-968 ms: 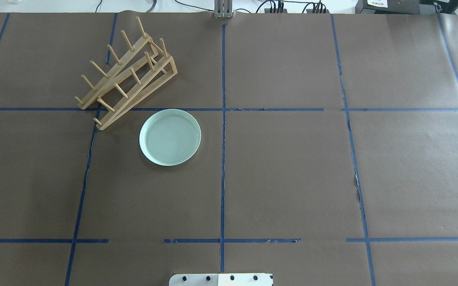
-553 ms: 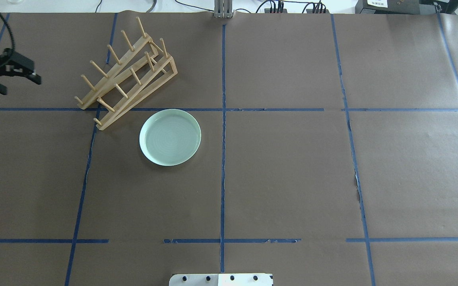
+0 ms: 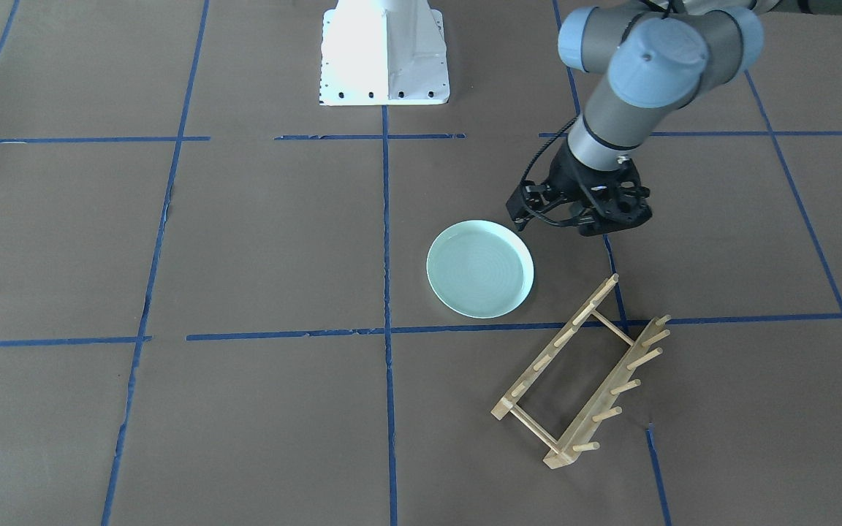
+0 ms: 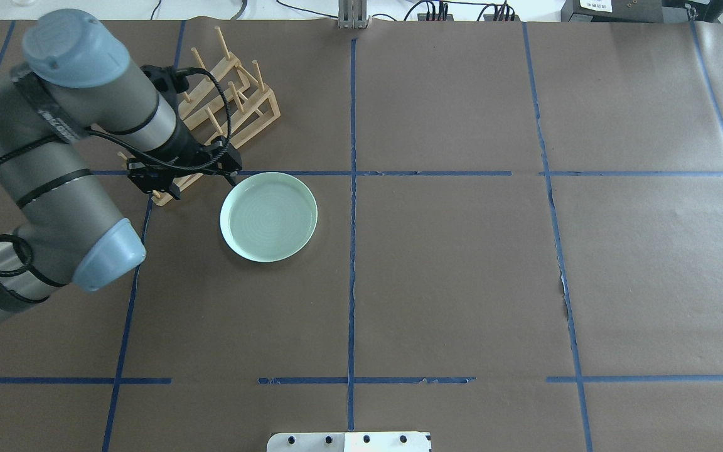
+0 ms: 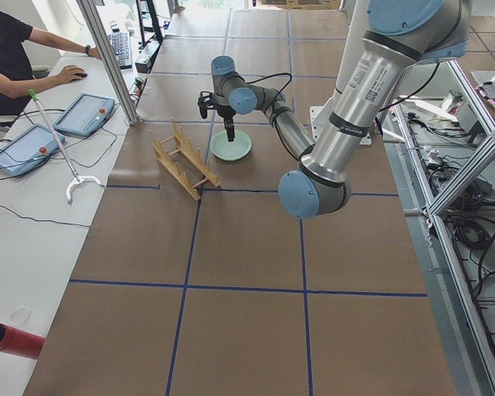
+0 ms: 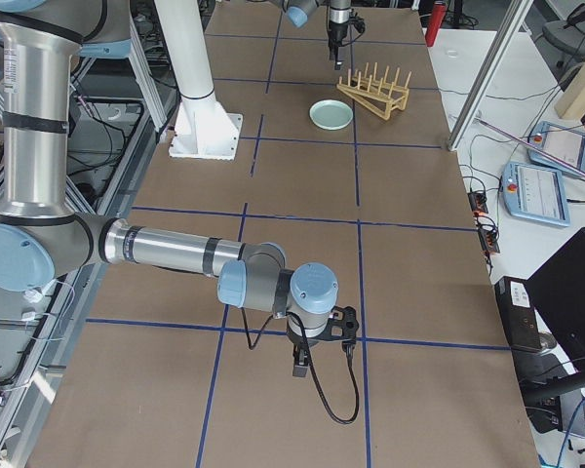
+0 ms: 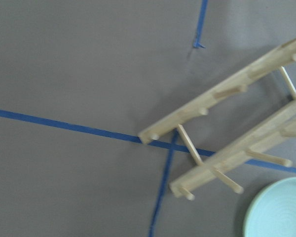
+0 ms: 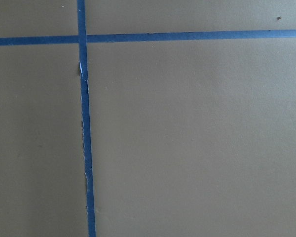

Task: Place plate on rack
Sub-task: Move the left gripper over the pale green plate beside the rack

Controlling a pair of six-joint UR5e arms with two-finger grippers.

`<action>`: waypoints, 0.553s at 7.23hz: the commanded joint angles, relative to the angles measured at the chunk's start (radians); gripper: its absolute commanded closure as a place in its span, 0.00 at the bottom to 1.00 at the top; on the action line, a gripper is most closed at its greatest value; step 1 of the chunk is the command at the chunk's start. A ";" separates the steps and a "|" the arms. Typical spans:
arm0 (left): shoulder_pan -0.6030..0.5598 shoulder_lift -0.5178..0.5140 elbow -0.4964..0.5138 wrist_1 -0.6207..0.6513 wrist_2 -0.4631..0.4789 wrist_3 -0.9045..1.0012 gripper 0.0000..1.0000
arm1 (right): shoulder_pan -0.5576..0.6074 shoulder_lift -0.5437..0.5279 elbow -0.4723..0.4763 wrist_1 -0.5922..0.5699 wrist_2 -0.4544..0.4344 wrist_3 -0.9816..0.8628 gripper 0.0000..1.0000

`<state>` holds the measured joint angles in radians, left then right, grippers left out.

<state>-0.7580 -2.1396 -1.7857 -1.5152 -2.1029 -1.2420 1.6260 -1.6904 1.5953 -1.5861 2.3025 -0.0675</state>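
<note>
The pale mint-green plate (image 4: 268, 216) lies flat on the brown paper, also seen in the front view (image 3: 479, 269) and the left wrist view (image 7: 281, 210). The wooden rack (image 4: 245, 113) stands just behind and left of it, pegs up (image 3: 582, 372) (image 7: 227, 133). My left gripper (image 4: 189, 179) hovers over bare paper just in front of the rack's near end, beside the plate's left rim (image 3: 582, 215). It looks open and empty. My right gripper (image 6: 322, 341) hangs low over bare paper far from both; it shows only in the exterior right view, open and empty.
The white robot base (image 3: 384, 51) sits at the table's near edge. Blue tape lines (image 4: 352, 251) cross the brown paper. An operator (image 5: 8, 49) sits at a side desk with tablets (image 5: 82, 114). A red cylinder (image 5: 16, 340) lies on that desk.
My left arm has swept in from the view's left edge to above the paper just in front of the rack's near end, next to the plate. The plate and rack have not moved.
</note>
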 commanded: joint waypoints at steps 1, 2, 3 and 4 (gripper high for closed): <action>0.054 -0.161 0.163 0.017 0.096 -0.007 0.07 | 0.000 0.000 0.000 0.000 0.000 0.000 0.00; 0.081 -0.215 0.243 0.014 0.182 0.040 0.07 | 0.000 0.000 0.000 0.000 0.000 0.000 0.00; 0.132 -0.226 0.276 0.012 0.249 0.094 0.07 | 0.000 0.000 0.000 0.000 0.000 0.000 0.00; 0.164 -0.253 0.320 0.010 0.267 0.113 0.07 | 0.000 0.000 0.000 0.000 0.000 0.000 0.00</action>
<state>-0.6388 -2.3576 -1.5240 -1.5028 -1.8838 -1.1664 1.6260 -1.6904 1.5953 -1.5861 2.3025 -0.0675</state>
